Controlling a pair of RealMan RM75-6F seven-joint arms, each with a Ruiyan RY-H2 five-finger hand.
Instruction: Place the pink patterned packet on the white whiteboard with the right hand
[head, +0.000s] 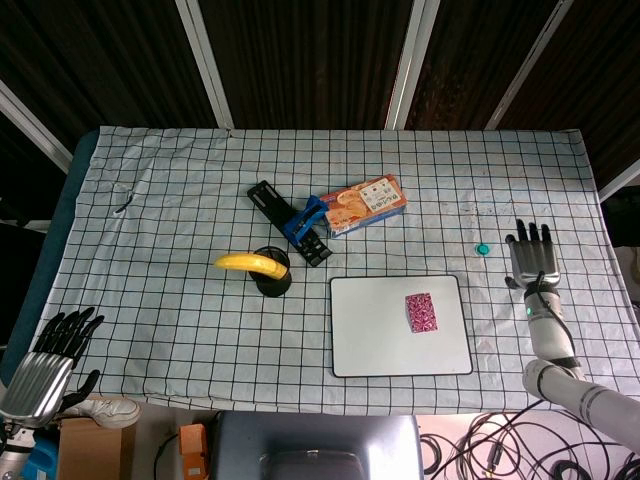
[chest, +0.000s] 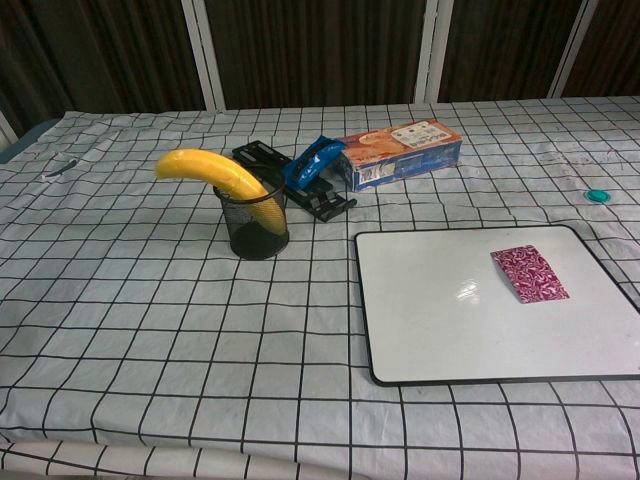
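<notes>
Lies flat on the whiteboard, right of its middle: the pink packet, free of any grip. Looks thin, light and pliable, probably slick on the glossy board; best pinched at an edge if moved again. Well off the whiteboard's right side, right hand empty, fingers spread; left hand far left, fingers apart, holding nothing.

whiteboard: glossy, smooth | tablecloth: matt cloth | pen cup: metal mesh
</notes>
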